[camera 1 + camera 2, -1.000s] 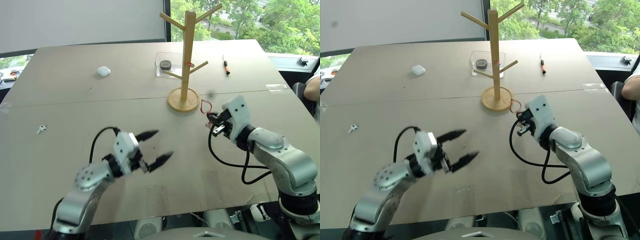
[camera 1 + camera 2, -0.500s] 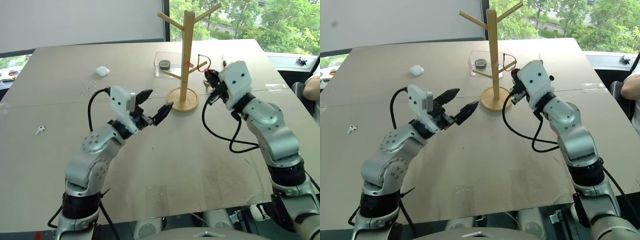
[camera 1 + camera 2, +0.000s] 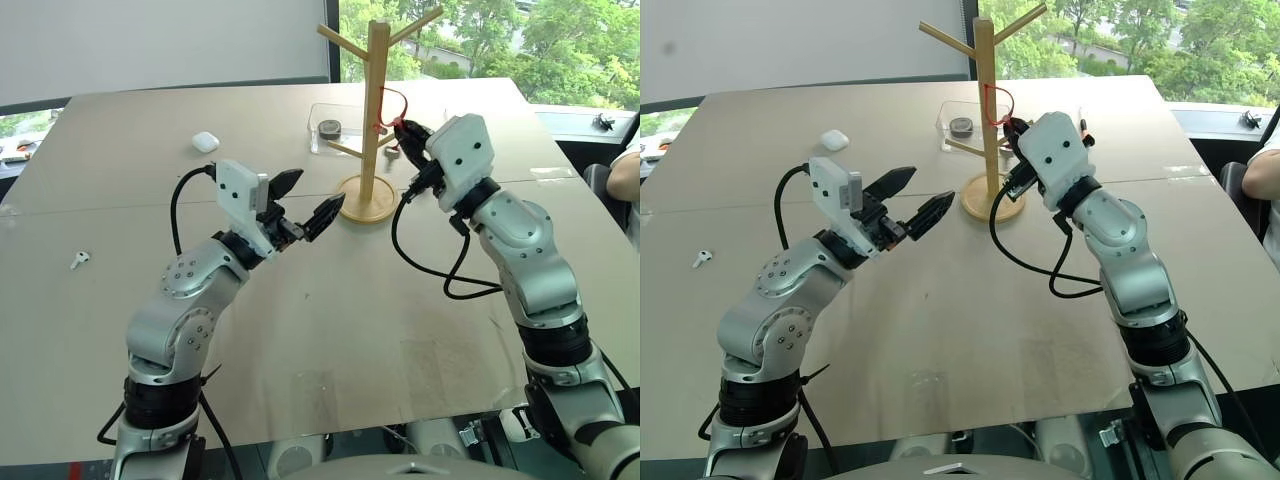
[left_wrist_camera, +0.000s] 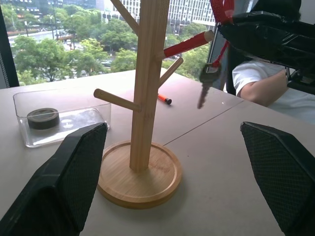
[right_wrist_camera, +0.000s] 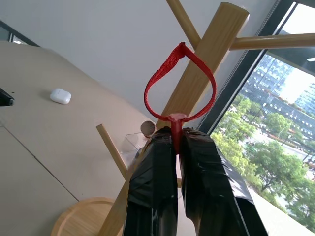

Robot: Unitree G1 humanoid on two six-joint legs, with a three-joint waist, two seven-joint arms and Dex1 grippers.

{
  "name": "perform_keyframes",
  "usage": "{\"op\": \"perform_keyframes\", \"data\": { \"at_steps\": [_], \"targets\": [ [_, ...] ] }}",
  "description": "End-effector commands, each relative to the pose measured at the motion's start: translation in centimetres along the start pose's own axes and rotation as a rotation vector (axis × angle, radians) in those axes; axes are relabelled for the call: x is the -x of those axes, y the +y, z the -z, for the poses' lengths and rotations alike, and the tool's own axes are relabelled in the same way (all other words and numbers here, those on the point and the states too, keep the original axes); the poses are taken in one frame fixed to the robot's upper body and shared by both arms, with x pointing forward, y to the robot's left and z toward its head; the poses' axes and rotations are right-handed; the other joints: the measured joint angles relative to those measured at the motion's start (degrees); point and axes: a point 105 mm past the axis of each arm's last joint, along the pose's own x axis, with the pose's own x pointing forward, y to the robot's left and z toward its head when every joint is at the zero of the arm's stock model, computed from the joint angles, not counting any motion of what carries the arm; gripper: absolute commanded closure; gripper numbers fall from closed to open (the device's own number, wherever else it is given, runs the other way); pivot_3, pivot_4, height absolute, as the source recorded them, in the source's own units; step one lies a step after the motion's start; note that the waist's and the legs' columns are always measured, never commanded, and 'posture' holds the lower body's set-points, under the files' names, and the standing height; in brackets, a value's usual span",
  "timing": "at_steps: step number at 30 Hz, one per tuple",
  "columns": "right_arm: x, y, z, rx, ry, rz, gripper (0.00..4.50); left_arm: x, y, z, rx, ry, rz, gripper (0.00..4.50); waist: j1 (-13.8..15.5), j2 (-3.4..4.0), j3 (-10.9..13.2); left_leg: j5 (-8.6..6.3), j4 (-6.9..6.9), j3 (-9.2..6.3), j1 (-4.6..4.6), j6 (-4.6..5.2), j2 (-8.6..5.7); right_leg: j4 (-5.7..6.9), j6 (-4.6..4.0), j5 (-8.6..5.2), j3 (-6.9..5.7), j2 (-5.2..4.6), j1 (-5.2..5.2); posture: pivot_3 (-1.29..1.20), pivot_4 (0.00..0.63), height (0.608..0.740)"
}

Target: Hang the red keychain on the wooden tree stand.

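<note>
The red keychain's loop [image 3: 396, 101] stands up from my right gripper [image 3: 406, 131], which is shut on its base. The loop [image 5: 179, 81] is right next to the trunk of the wooden tree stand [image 3: 377, 100], above its right middle peg, and no peg passes through it. The dark key [image 4: 205, 84] dangles below the gripper. My left gripper [image 3: 314, 194] is open with nothing between its fingers [image 4: 74, 182]. It is raised off the table to the left of the stand's round base [image 3: 367, 210] and points at it.
A clear tray [image 3: 325, 128] holding a dark round thing stands behind the stand. A white case [image 3: 207, 142] lies at the back left and a small white clip [image 3: 80, 260] at the far left. An orange-and-black pen [image 4: 165, 99] lies beyond the stand. A person's arm [image 3: 628, 170] is at the right edge.
Both arms have risen off the table. The right gripper carried the keychain up and left to the stand's trunk. The left gripper lifted toward the stand's base, still open.
</note>
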Motion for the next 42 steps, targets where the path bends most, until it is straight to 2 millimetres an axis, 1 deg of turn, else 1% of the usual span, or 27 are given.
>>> {"op": "perform_keyframes", "data": {
  "at_steps": [1,6,17,25,30,32,33,34,35,36,39,40,41,42],
  "targets": [
    [0.3,0.6,-1.2,0.013,-0.045,-0.029,4.46,-0.2,-0.6,-1.0,-0.035,-0.028,0.029,0.0,0.01,0.0,0.0,0.0,0.0,0.0,0.0,0.0,0.0,0.0,0.0,0.0,0.0,0.0,0.0,0.0,0.15,0.74],
    [0.3,0.9,-0.8,0.002,-0.027,-0.04,4.46,-0.3,-0.7,-1.1,-0.039,-0.03,0.031,0.0,0.0,0.0,0.0,0.0,0.0,0.01,0.0,0.0,0.0,0.0,0.0,0.0,0.0,0.0,0.0,0.0,0.15,0.74],
    [-0.3,1.2,0.5,-0.042,0.011,-0.026,4.46,-0.7,-1.0,-1.7,-0.043,-0.041,0.033,0.0,0.0,0.0,0.0,0.01,0.0,0.01,0.0,-0.02,-0.01,0.01,0.0,0.0,0.0,0.0,0.0,0.0,0.15,0.74],
    [-1.1,0.3,1.6,-0.079,0.035,0.021,4.46,-0.9,-1.1,-2.0,-0.045,-0.046,0.031,0.0,-0.02,0.0,0.0,0.01,0.01,0.02,0.01,-0.02,-0.01,0.01,0.0,0.0,0.01,0.0,0.0,0.0,0.15,0.74],
    [-1.8,-0.2,1.7,-0.087,0.029,0.059,4.46,-1.0,-1.2,-2.2,-0.045,-0.051,0.029,0.0,-0.04,0.0,0.0,0.01,0.0,0.01,0.01,-0.02,-0.01,0.02,0.0,0.0,0.01,0.0,0.0,0.0,0.15,0.74],
    [-2.0,-0.4,1.7,-0.096,0.025,0.07,3.72,-1.0,-1.2,-2.3,-0.045,-0.053,0.028,0.0,-0.04,0.0,0.0,0.03,0.0,0.02,0.01,-0.05,-0.01,0.02,-0.01,0.01,0.01,0.0,0.0,0.0,0.15,0.74],
    [-2.0,-0.4,1.7,-0.102,0.022,0.073,3.43,-1.0,-1.2,-2.3,-0.046,-0.054,0.028,0.0,-0.05,0.0,0.0,0.03,0.01,0.02,0.01,-0.05,-0.01,0.02,-0.01,0.01,0.01,0.0,0.0,0.0,0.15,0.74],
    [-2.1,-0.5,1.7,-0.105,0.019,0.077,3.0,-1.0,-1.2,-2.4,-0.047,-0.054,0.028,0.0,-0.04,0.0,0.0,0.03,0.0,0.02,0.01,-0.05,-0.01,0.02,-0.01,0.01,0.02,0.0,0.0,0.0,0.15,0.74],
    [-2.1,-0.5,1.7,-0.107,0.017,0.08,2.46,-1.0,-1.2,-2.4,-0.047,-0.054,0.027,0.0,-0.02,0.0,0.0,0.03,0.0,0.01,0.01,-0.06,0.0,0.02,-0.01,0.01,0.01,0.0,0.0,0.0,0.15,0.74],
    [-2.1,-0.6,1.7,-0.109,0.015,0.083,2.06,-1.0,-1.2,-2.4,-0.046,-0.055,0.027,0.0,-0.01,0.0,0.0,0.03,0.01,0.02,0.01,-0.06,-0.01,0.02,-0.01,0.01,0.01,0.0,0.0,0.0,0.15,0.74],
    [-2.1,-0.6,1.7,-0.112,0.012,0.088,0.5,-1.0,-1.2,-2.4,-0.045,-0.055,0.025,0.0,-0.05,0.0,0.0,0.04,0.0,0.02,0.01,-0.06,-0.01,0.03,-0.01,0.01,0.02,0.0,0.0,0.0,0.15,0.74],
    [-2.0,-0.7,1.8,-0.117,0.014,0.09,0.15,-1.0,-1.2,-2.4,-0.044,-0.055,0.024,0.0,-0.05,0.0,0.0,0.04,0.0,0.02,0.01,-0.06,-0.01,0.03,-0.01,0.01,0.02,0.0,0.0,0.0,0.15,0.74],
    [-1.8,-0.8,2.0,-0.128,0.019,0.096,0.06,-1.0,-1.2,-2.3,-0.044,-0.054,0.021,0.0,-0.05,0.0,0.0,0.03,0.0,0.02,0.01,-0.06,-0.01,0.03,-0.01,0.01,0.02,0.0,0.0,0.0,0.15,0.74],
    [-1.3,-1.1,2.7,-0.151,0.037,0.112,0.06,-1.0,-0.8,-2.1,-0.066,-0.047,-0.007,0.0,-0.05,0.0,0.0,0.03,0.0,0.02,0.01,-0.05,0.0,0.03,-0.01,0.01,0.02,0.0,0.0,0.0,0.15,0.74]
  ]
}}
